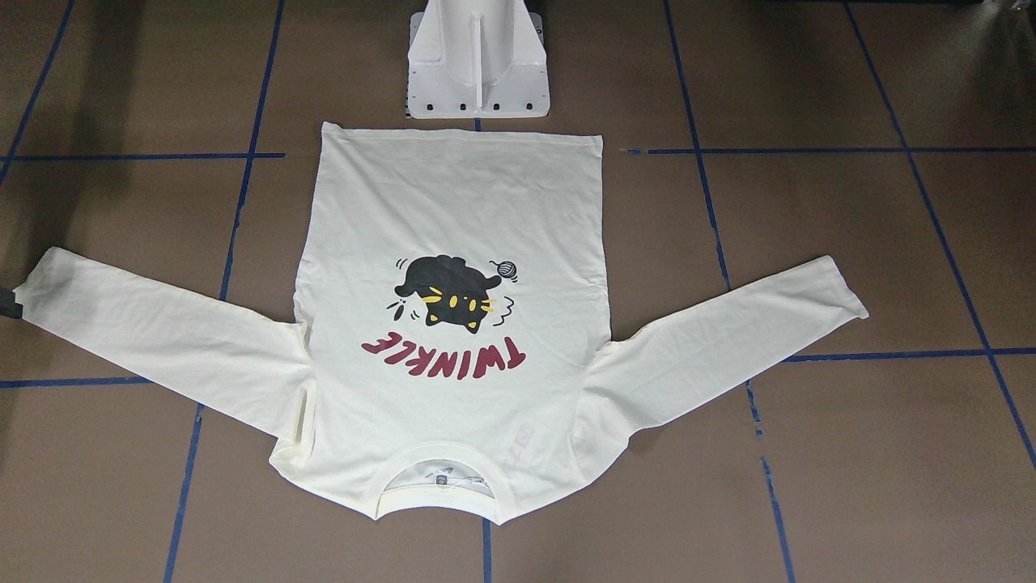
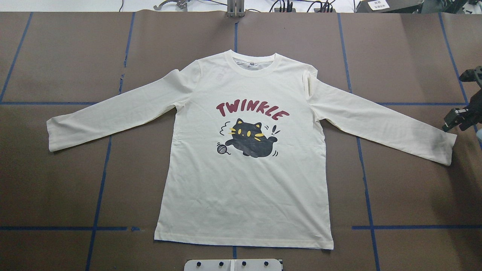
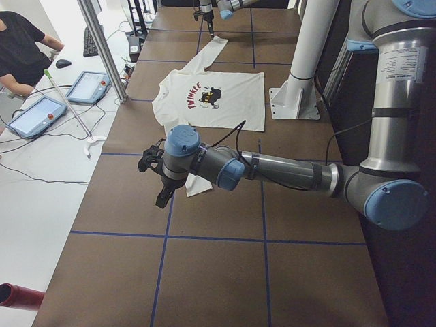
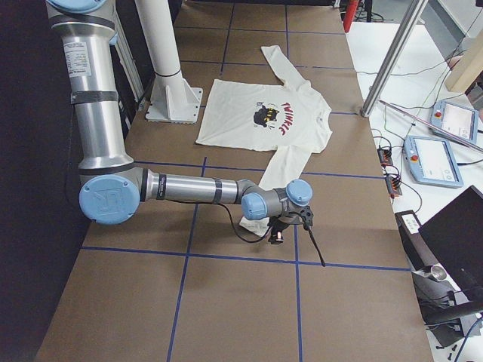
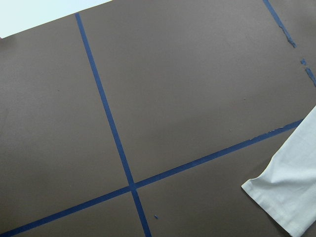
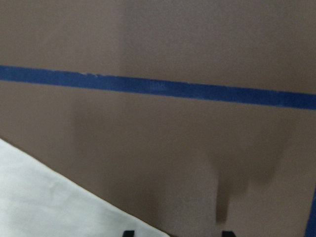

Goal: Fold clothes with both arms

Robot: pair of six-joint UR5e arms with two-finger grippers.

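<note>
The cream long-sleeved shirt (image 2: 244, 180) lies flat and face up on the brown table, both sleeves spread out. The black cat and red "TWINKLE" print show, with the neckline on the far side from the robot. My right gripper (image 2: 453, 119) hovers at the right sleeve's cuff (image 2: 446, 148). In the right wrist view its two fingertips (image 6: 126, 233) stand apart, and the cuff's edge lies between them. My left gripper (image 3: 162, 197) hangs above the table beyond the left cuff (image 5: 286, 192). It shows only in the left side view, so I cannot tell its state.
The white pedestal (image 1: 477, 61) stands at the shirt's hem edge. Blue tape lines (image 2: 101, 180) cross the table. Control tablets (image 3: 37, 112), a metal post (image 3: 102, 48) and a person sit beside the table's far side.
</note>
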